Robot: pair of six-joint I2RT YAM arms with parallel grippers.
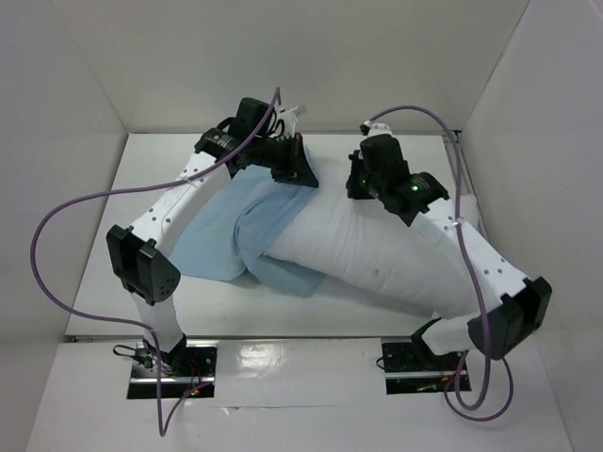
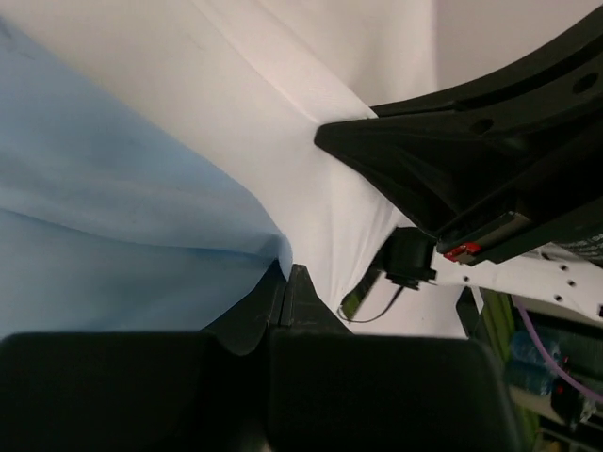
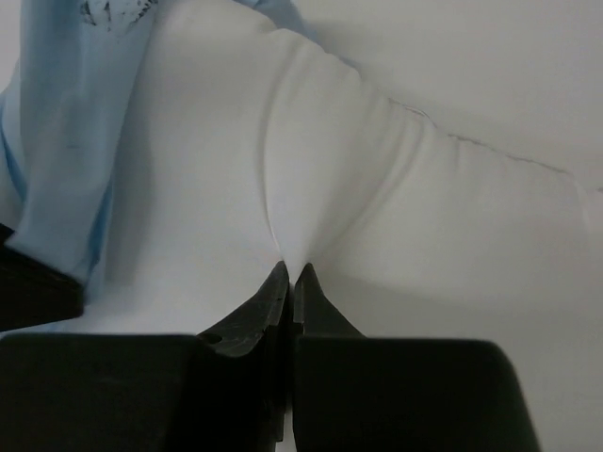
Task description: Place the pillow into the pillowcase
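The big puffy white rectangular pillow (image 1: 377,250) lies slantwise across the white table (image 1: 141,179). It's a light, squashy thing. Pinch it and you only get a ridge of fabric and filling, not a solid hold, so I'd expect it to sag and bunch rather than slide in as one piece. Best grabs are probably the corners or the seam edge, where there's less fluff to slip out.

The thin light-blue cloth pillowcase (image 1: 217,235) is draped over the pillow's left end. It's floppy and nearly weightless, so the place to hold it is the hem of the opening, which keeps the mouth spread.

The right gripper (image 3: 290,273) is clamped on a fold of the pillow's skin near its far edge, with creases fanning out from the fingertips. The left gripper (image 2: 287,278) is closed tight on the pillowcase's edge, right where the blue meets the pillow. I can't tell from the wrist view whether it has one layer or both.

Both arms reach out long to the pillow's far side with wrists tipped down. The two grippers are near each other, the left beside the cased end and the right over the bare part.
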